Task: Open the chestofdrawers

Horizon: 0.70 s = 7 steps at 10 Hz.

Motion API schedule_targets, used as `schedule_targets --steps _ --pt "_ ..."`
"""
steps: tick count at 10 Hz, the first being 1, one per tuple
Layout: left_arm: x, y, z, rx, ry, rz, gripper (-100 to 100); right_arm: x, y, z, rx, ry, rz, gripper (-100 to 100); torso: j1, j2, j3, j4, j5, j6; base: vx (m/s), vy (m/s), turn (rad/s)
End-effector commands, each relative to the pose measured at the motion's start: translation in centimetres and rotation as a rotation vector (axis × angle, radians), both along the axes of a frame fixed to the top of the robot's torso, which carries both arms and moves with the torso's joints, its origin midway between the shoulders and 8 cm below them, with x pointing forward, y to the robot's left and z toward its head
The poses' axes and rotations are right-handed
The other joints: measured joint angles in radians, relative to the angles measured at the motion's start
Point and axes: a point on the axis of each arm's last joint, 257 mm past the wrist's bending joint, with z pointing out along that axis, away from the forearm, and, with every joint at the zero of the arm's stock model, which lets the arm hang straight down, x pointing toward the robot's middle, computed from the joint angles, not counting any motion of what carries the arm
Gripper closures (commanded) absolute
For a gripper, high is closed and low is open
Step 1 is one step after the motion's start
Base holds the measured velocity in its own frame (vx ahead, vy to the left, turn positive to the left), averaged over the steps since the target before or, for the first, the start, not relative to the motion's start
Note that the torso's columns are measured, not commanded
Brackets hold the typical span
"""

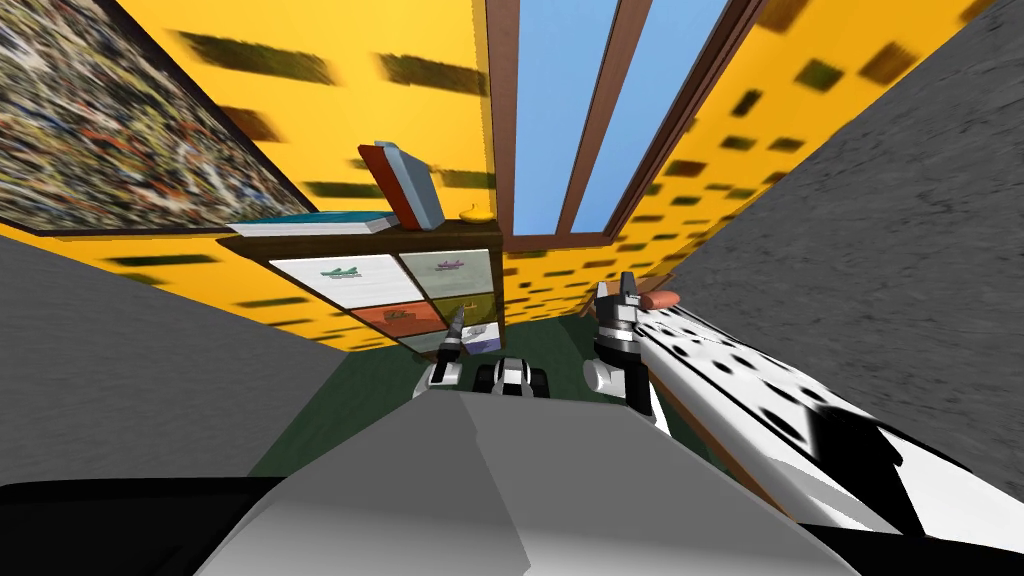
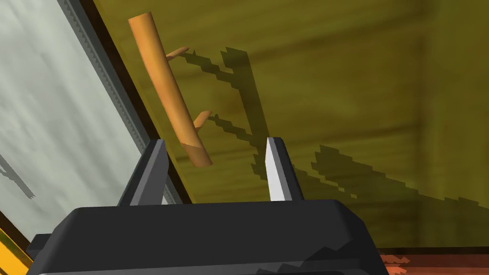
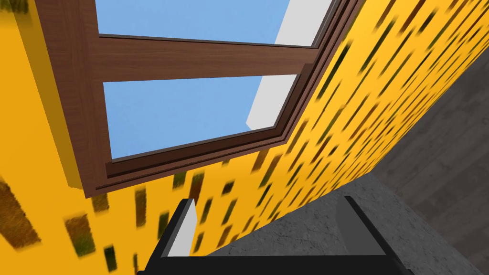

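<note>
Two spread fingers (image 2: 278, 167) of the left gripper (image 2: 217, 145) frame the orange handle (image 2: 169, 90) near the olive drawer's (image 2: 334, 95) edge on the chest of drawers (image 1: 345, 283): centre on the bar, then close; right gripper (image 3: 270, 205) likewise spread.

Chest of drawers (image 1: 380, 275): lower right drawers partly hidden behind the left gripper (image 1: 458, 322); drawer handles small but visible in the head view. Small yellow item (image 1: 477, 213) at the right edge of the chest's top: too small to identify. Picture (image 1: 110, 130) on the left wall: blurred, cut off at the view's top and left edges.
</note>
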Motion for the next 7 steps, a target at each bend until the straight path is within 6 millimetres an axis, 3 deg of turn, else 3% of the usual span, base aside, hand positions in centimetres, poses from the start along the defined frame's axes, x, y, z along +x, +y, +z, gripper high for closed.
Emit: schedule_targets --steps 1,5,6,7 --pt "-0.1 -0.1 0.4 0.001 -0.003 -0.003 100 0.0 0.0 0.0 0.000 0.000 0.000 0 0.000 -0.001 0.000 0.000 0.000 0.000 -0.117 -0.055 0.013" --pt "-0.1 -0.2 0.8 0.001 -0.006 -0.006 100 0.0 0.0 0.0 0.000 0.000 0.000 0 0.001 -0.002 -0.001 0.000 0.000 0.000 -0.167 -0.042 0.011" --pt "-0.1 0.5 1.0 0.032 -0.004 -0.015 -100 0.0 0.0 0.0 0.000 0.000 0.000 0 0.002 -0.009 -0.005 -0.002 0.000 0.000 -0.017 -0.004 -0.003" --pt "-0.1 1.0 1.2 0.054 -0.003 -0.021 -100 0.0 0.0 0.0 0.000 0.000 0.000 0 0.002 -0.011 -0.007 -0.003 0.001 0.000 0.011 0.004 -0.001"
